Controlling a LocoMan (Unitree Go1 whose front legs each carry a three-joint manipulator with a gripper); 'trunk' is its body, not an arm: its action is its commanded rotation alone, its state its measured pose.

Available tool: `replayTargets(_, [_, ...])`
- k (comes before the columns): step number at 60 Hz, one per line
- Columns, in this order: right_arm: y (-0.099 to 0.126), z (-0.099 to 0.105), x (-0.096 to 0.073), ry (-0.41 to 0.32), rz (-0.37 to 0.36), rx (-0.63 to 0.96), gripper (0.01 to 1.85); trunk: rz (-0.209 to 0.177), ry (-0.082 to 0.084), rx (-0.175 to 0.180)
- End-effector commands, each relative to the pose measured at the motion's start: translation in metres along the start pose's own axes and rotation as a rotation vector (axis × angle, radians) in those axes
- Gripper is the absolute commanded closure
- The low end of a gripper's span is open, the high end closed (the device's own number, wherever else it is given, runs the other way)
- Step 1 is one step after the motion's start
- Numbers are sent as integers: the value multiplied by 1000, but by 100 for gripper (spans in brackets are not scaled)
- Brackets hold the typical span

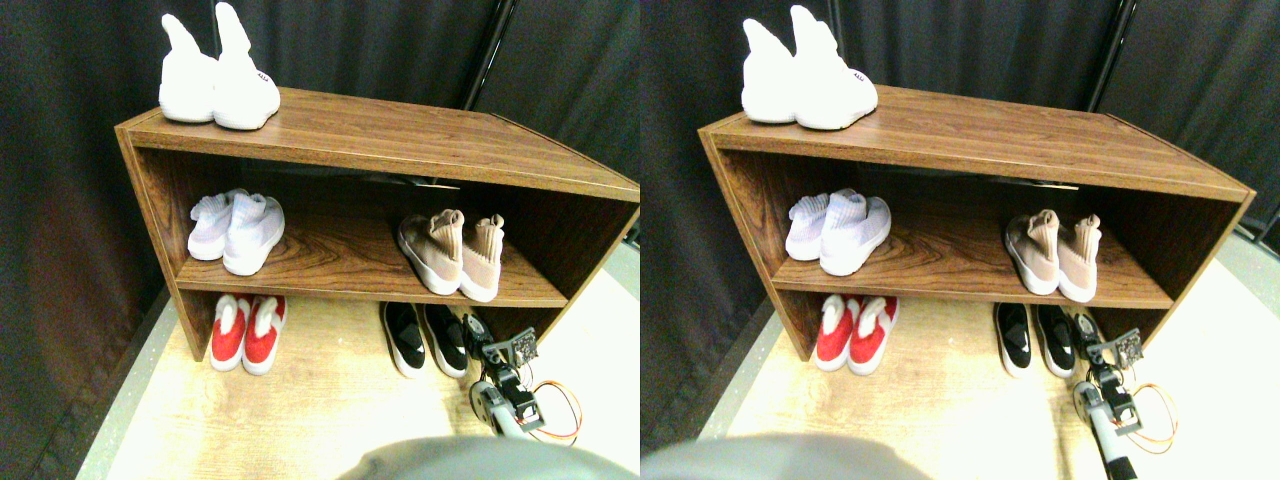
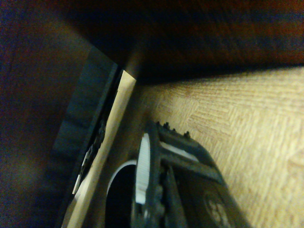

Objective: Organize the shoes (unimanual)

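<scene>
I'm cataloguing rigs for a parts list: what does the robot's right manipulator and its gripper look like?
The right manipulator is a chain of grey and black blocky segments with a small circuit board at its upper end and looping orange cables beside it. In the wrist view its jaw is a dark open frame with a toothed edge.

A wooden shoe rack is standing on pale flooring against dark curtains.

The rack [image 1: 380,135], in dark walnut-grain wood, is showing a flat top board, one middle shelf [image 1: 340,265] and solid side panels, with its lowest bay opening straight onto the floor. The floor [image 1: 320,410] is a light wood-pattern sheet, glaring brightly under strong light towards the right edge, and a grey strip [image 1: 125,400] is running along its left edge. Black pleated curtains [image 1: 80,60] are hanging behind and to the left, with a dark pole [image 1: 490,50] slanting down behind the rack's top board.
</scene>
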Motion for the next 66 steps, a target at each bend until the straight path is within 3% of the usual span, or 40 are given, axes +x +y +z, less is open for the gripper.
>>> replayTargets(1, [-2, -5, 2, 35, -12, 10, 180, 20, 16, -30])
replayTargets(28, [7, -32, -6, 131, -18, -67, 180, 41, 25, -51])
replayTargets(51, [11, -43, -17, 134, 5, -61, 180, 43, 30, -49])
replayTargets(66, [12, -40, -16, 123, 2, -50, 180, 39, 33, -46])
